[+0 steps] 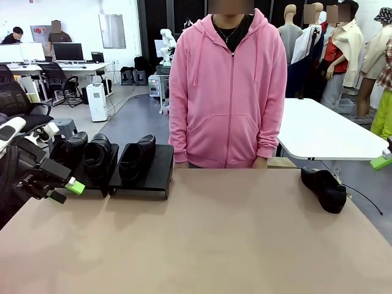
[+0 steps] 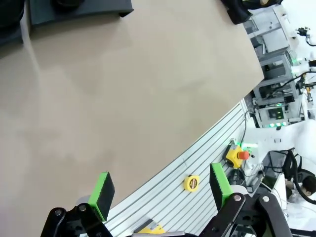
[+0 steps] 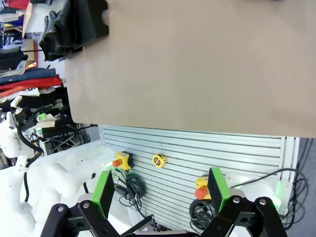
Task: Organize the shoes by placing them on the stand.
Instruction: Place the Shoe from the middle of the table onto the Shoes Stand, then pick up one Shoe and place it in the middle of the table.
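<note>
From the front, three shoes (image 1: 98, 158) sit on the stand (image 1: 150, 174) at far left, a fourth shoe (image 1: 324, 188) lies on the table (image 1: 208, 239) at right, before a person (image 1: 226, 86). The left wrist view shows the left gripper (image 2: 160, 190) open, empty. The right wrist view shows the right gripper (image 3: 160, 190) likewise spread.
</note>
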Action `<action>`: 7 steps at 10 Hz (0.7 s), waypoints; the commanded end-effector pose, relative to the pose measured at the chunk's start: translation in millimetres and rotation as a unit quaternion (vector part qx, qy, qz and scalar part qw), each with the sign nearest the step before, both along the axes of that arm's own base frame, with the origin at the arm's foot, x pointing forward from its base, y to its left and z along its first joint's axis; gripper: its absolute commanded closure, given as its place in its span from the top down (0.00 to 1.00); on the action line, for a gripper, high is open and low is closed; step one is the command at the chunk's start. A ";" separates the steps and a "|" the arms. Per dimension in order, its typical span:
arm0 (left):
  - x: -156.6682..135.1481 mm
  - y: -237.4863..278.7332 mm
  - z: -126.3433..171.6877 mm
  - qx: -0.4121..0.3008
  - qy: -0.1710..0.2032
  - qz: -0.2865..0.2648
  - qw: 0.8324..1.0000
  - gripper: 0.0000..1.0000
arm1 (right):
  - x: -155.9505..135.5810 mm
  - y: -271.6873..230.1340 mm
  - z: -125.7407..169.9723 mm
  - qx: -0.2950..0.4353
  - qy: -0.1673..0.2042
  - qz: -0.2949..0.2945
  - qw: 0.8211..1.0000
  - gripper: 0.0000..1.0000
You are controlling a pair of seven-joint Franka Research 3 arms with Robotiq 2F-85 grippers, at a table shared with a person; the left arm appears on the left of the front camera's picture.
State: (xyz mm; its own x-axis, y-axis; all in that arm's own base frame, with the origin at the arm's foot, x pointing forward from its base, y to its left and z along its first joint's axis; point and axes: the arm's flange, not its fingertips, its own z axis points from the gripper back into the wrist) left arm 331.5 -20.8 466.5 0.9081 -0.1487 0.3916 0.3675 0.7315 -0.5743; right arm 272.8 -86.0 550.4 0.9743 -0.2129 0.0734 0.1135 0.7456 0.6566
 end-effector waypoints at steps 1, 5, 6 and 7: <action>2.3 3.6 -1.3 -0.011 -0.004 -0.005 1.000 1.00 | -0.4 -3.7 0.9 -0.002 -0.006 0.010 1.000 1.00; 2.3 3.6 -1.3 -0.011 -0.004 -0.005 1.000 1.00 | -0.4 -3.7 0.9 -0.002 -0.006 0.010 1.000 1.00; 2.3 3.6 -1.3 -0.011 -0.004 -0.005 1.000 1.00 | -0.4 -3.7 0.9 -0.002 -0.006 0.010 1.000 1.00; 2.3 3.6 -1.3 -0.011 -0.004 -0.005 1.000 1.00 | -0.4 -3.7 0.9 -0.002 -0.006 0.010 1.000 1.00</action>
